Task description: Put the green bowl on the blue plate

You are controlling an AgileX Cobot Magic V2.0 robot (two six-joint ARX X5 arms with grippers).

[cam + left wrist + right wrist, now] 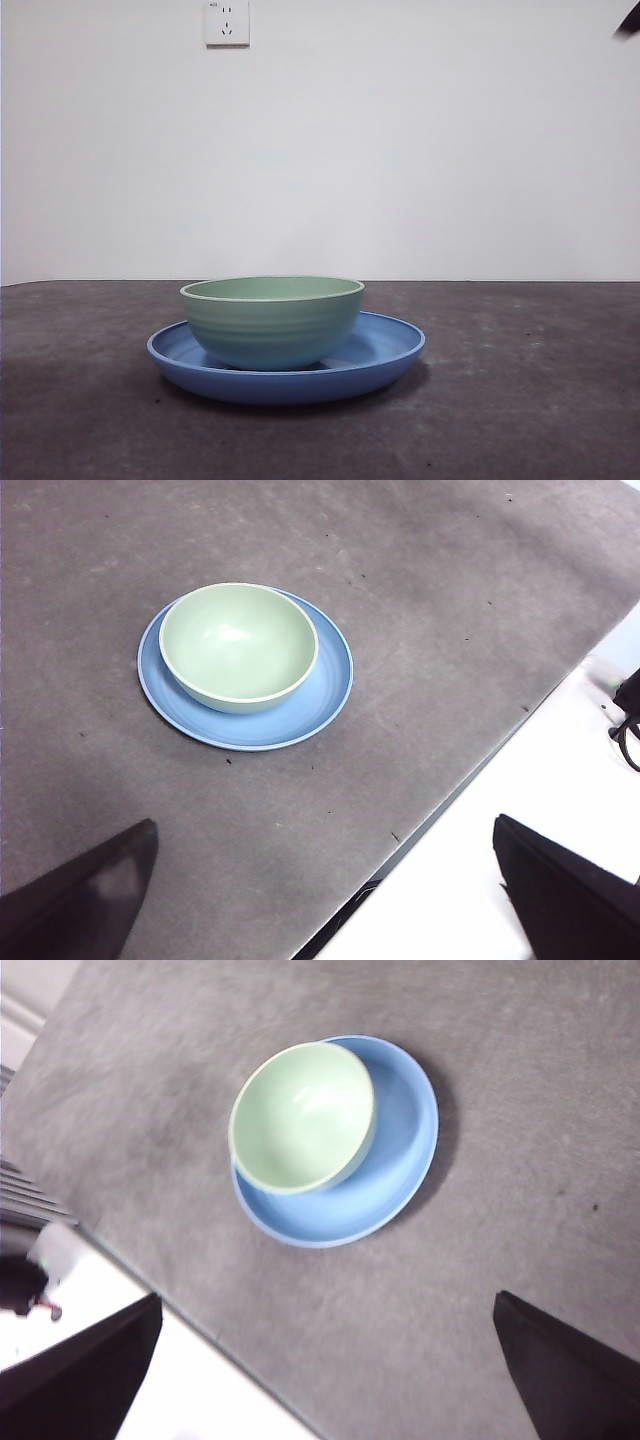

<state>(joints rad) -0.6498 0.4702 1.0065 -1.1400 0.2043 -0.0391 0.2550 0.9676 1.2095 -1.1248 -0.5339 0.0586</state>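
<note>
Green bowl hides blue plate's middle; left gripper and right gripper wide, empty

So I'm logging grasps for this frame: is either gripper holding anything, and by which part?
Nothing is held. Both grippers, left and right, are open and well away from the green bowl, which sits on the blue plate.

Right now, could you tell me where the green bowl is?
The bowl sits upright on the blue plate, left of the plate's centre in the front view, on the dark table; neither hand touches it.
</note>
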